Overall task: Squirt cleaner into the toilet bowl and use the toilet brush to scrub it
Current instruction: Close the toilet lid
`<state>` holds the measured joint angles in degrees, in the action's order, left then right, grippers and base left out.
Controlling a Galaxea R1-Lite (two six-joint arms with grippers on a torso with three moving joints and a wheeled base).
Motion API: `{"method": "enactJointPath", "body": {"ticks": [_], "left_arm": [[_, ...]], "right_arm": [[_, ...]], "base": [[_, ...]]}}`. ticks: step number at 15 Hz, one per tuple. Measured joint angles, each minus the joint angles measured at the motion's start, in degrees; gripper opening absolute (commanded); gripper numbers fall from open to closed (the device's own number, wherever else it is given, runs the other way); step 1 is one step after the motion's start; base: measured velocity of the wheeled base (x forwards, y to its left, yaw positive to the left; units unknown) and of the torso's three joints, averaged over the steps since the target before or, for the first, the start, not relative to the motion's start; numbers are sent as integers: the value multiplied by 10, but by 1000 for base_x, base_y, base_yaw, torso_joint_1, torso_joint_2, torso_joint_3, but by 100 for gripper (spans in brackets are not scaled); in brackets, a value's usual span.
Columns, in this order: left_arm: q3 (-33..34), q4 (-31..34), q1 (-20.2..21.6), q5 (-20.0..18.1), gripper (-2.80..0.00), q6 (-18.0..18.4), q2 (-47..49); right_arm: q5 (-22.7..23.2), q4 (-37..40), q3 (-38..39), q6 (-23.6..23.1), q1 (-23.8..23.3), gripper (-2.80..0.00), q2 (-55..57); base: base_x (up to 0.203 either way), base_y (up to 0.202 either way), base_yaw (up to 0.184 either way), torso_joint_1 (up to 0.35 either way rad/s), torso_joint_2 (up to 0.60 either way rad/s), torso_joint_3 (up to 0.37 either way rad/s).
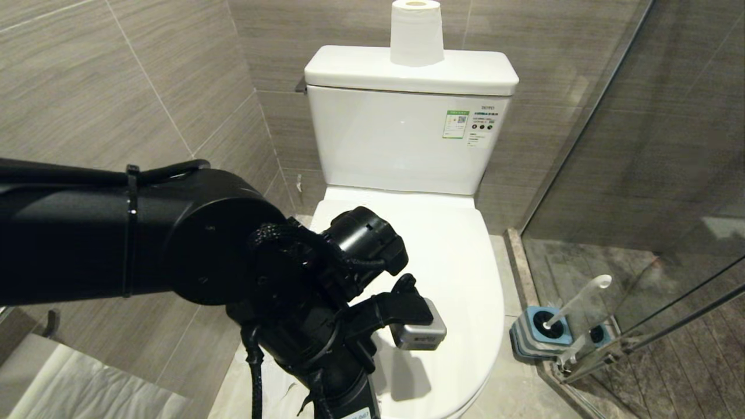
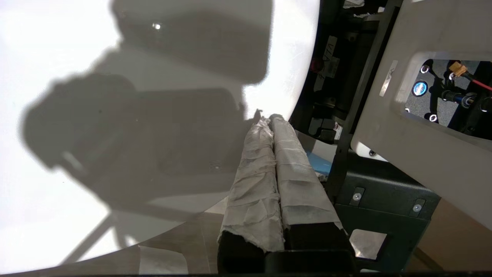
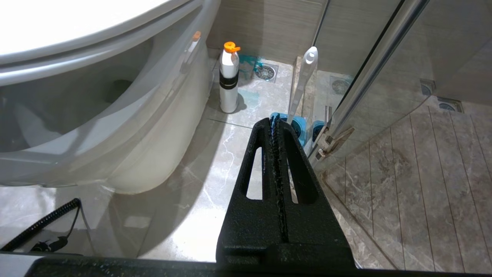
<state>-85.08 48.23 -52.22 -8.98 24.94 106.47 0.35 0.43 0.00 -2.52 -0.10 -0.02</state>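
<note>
We're seeing the toilet bowl [image 1: 465, 273] with its lid down, white and glossy, under the cistern [image 1: 407, 139] that's carrying a paper roll [image 1: 415, 32] on top. Our left arm [image 1: 145, 233] is reaching in from the left over the closed lid. The left gripper [image 2: 271, 119] is sitting pinched together with nothing between its cloth-wrapped fingers [image 2: 253, 169], tips hovering at the lid's front edge; we can't tell whether they're touching it. Behind the tips we're looking at our own base chassis [image 2: 403, 127].

The right gripper [image 3: 275, 123] is hanging low beside the bowl's outer wall [image 3: 115, 134], fingers pressed flat against each other, empty, pointing toward the floor tiles [image 3: 215, 161].

The toilet brush [image 1: 576, 299] is standing tilted in its blue-topped holder [image 1: 535, 334] on the floor just right of the bowl, against the glass shower door's [image 1: 669, 174] lower corner; its bristle head is hidden inside the holder. A white bottle with an orange cap [image 3: 229, 80] is standing upright on the floor near the bowl's base, with a floor drain [image 3: 265, 72] just beyond it. Neither gripper is near the brush or bottle.
</note>
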Motion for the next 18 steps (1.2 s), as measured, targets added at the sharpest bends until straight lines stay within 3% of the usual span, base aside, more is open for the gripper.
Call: {"method": "enactJointPath", "body": {"ticks": [2, 7, 14, 18], "left_arm": [[4, -11, -1, 0, -280, 0, 5], [30, -124, -6, 6, -280, -4, 40], [58, -182, -22, 13, -280, -10, 72], [64, -260, -30, 27, -280, -23, 100]], "right_arm": [[0, 0, 0, 0, 0, -280, 0], [0, 0, 0, 0, 0, -280, 0], [0, 0, 0, 0, 0, -280, 0], [0, 0, 0, 0, 0, -280, 0]], "base": [[0, 0, 0, 0, 0, 0], [0, 0, 0, 0, 0, 0], [0, 0, 0, 0, 0, 0], [0, 0, 0, 0, 0, 0]]}}
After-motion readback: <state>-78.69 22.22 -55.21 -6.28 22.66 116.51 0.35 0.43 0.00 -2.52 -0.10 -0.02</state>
